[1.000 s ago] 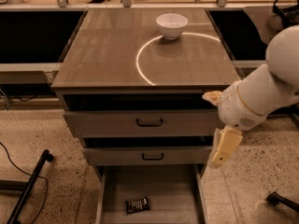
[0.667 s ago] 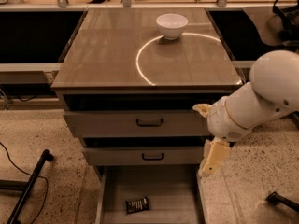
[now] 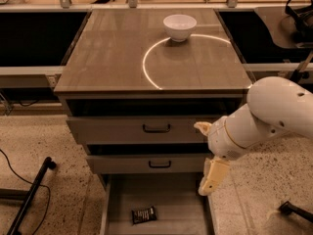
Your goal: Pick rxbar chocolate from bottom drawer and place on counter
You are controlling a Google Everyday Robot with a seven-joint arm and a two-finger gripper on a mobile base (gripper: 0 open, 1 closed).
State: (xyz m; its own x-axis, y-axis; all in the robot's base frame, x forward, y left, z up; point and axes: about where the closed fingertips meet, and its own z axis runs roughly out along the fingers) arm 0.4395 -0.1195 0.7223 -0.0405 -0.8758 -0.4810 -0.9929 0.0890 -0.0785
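One rxbar chocolate (image 3: 144, 215) lay flat on the floor of the one bottom drawer (image 3: 171, 199), which stood pulled out, the bar below the jaws and off to their left in the view, apart from them and untouched. The single gripper (image 3: 201, 158) hung over the drawer's right-hand edge, in front of the cabinet. Its jaws stood released and spread, with one pale finger (image 3: 213, 175) pointing down toward the drawer, the other's tip higher up against the top drawer front, and nothing between them. Above the bottom drawer sat two more drawers, the middle drawer (image 3: 122, 164) and the top drawer (image 3: 112, 130), each slightly out and each with one black handle, three drawers in all. Higher still lay the one counter (image 3: 112, 58), with one white bowl (image 3: 179, 27) near its far edge and one curved light streak (image 3: 146, 72) on it. Compared with a second before, the gripper had come lower and further left, nearer the drawer. The white arm (image 3: 274, 111) had swung in with it, while the bar and the bowl had not moved.
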